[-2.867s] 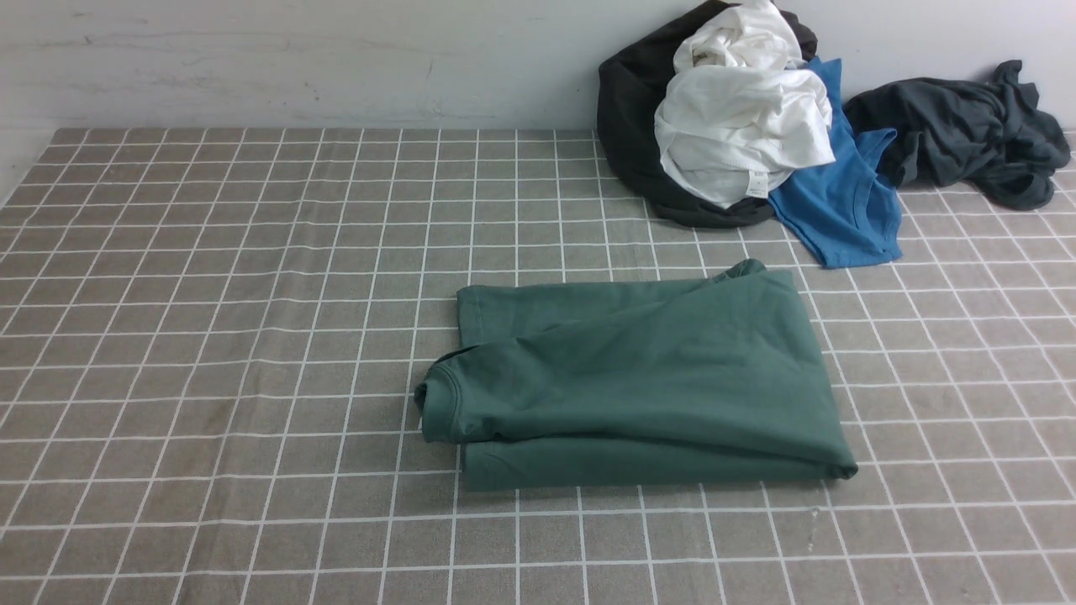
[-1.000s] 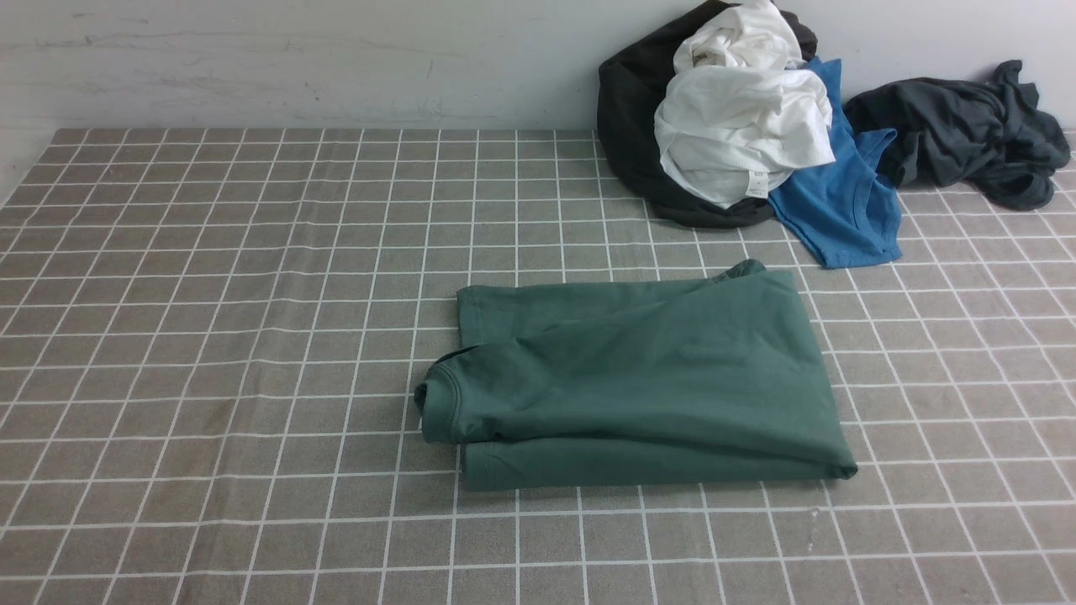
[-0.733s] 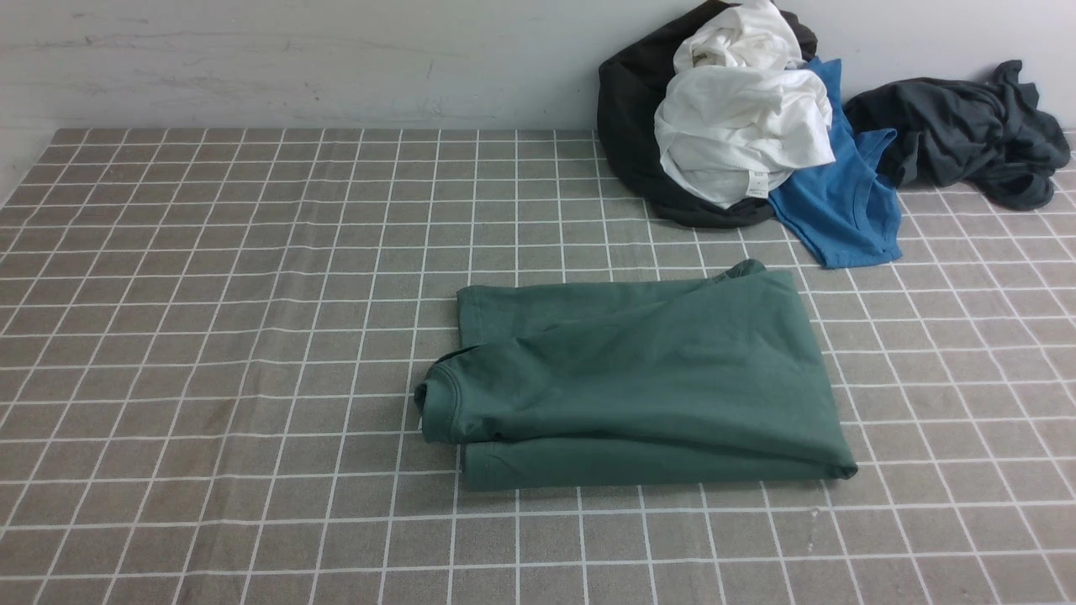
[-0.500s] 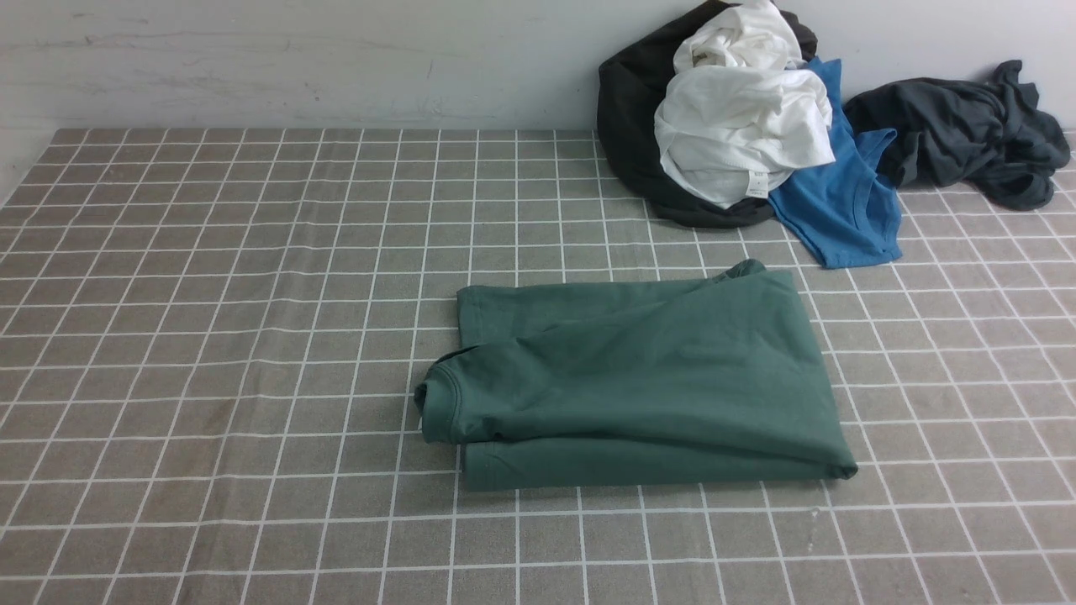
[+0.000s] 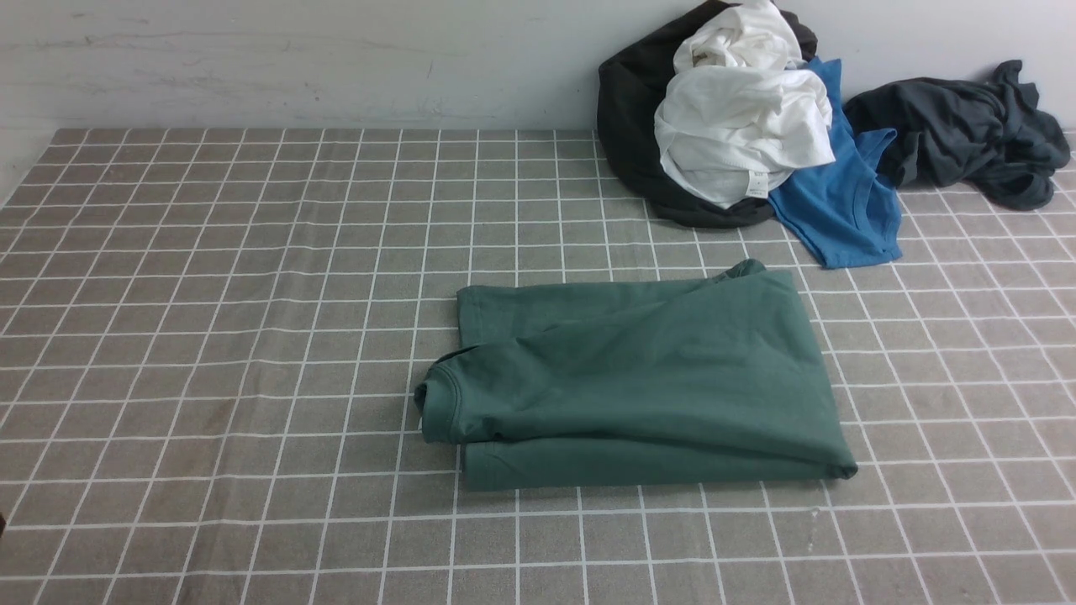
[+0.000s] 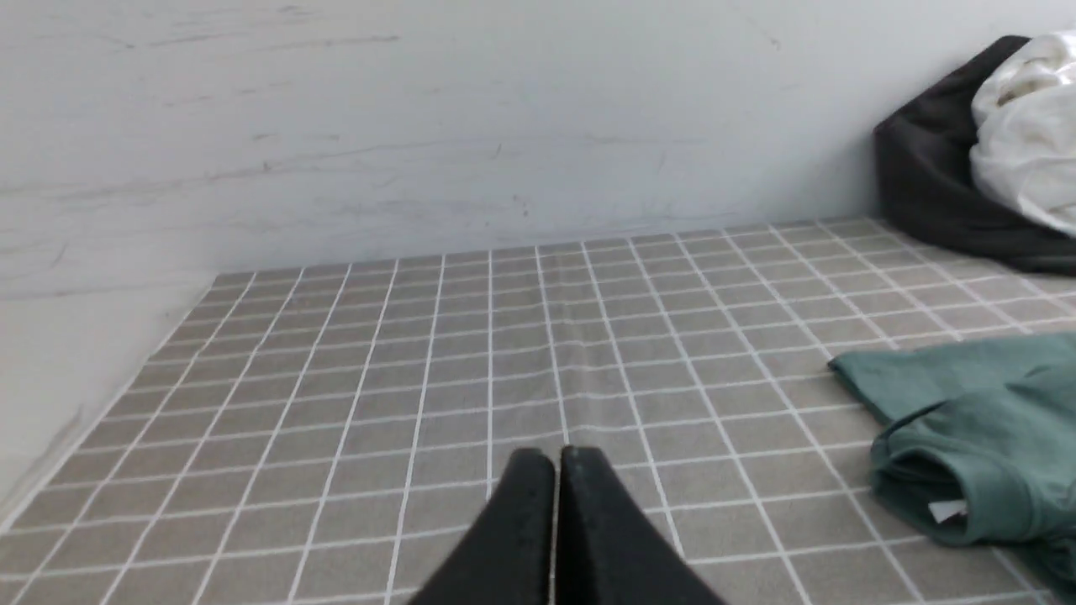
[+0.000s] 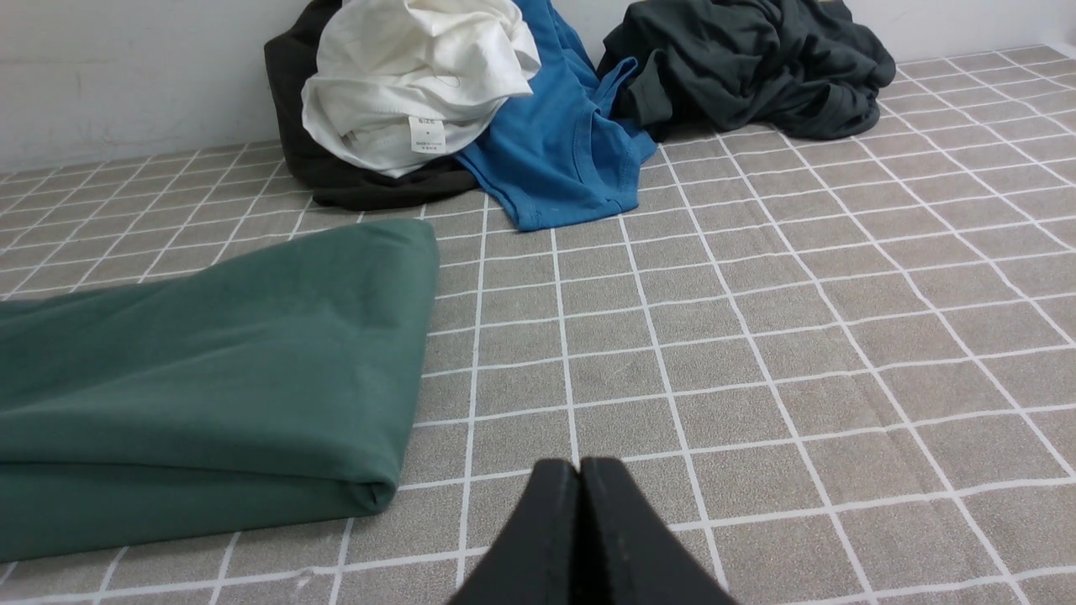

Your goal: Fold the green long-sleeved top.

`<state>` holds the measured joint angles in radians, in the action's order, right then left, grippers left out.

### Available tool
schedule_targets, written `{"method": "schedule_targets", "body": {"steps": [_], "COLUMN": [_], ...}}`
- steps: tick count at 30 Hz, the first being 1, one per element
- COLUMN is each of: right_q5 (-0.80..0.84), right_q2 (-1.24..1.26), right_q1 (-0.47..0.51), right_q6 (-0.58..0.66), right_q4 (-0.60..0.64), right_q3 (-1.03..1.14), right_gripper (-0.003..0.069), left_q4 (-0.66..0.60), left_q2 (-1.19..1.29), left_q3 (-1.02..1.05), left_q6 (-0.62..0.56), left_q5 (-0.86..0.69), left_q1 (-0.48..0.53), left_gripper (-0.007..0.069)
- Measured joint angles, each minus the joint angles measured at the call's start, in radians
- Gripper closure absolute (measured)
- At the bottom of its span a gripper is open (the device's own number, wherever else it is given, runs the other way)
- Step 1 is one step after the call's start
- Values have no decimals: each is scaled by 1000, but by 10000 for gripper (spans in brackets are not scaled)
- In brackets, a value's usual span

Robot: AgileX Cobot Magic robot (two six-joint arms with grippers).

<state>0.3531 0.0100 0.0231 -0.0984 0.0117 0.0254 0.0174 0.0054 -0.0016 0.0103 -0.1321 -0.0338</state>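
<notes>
The green long-sleeved top (image 5: 639, 382) lies folded into a flat rectangle in the middle of the grid-patterned table, its ribbed neck at the left end. In the left wrist view its neck end (image 6: 967, 437) lies off to one side of my left gripper (image 6: 556, 454), which is shut and empty above bare cloth. The right wrist view shows the top's folded edge (image 7: 210, 370) beside my right gripper (image 7: 579, 464), also shut and holding nothing. Neither arm appears in the front view.
A pile of clothes sits at the back right against the wall: a black garment (image 5: 630, 126), a white one (image 5: 740, 126), a bright blue T-shirt (image 5: 841, 202) and a dark grey garment (image 5: 967, 134). The wall (image 5: 336, 59) bounds the table's far side.
</notes>
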Motion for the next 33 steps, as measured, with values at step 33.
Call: {"method": "schedule_targets", "body": {"steps": [33], "right_q5": [1], "right_q2": [0], "right_q1": [0], "right_q6": [0], "right_q4": [-2], "right_q3": [0], "right_gripper": [673], "left_q4": [-17], "left_q2": [-16], "left_q3": [29], "left_q6": [-10], "left_q5": [-225], "left_q1": [81], "left_gripper": [631]}}
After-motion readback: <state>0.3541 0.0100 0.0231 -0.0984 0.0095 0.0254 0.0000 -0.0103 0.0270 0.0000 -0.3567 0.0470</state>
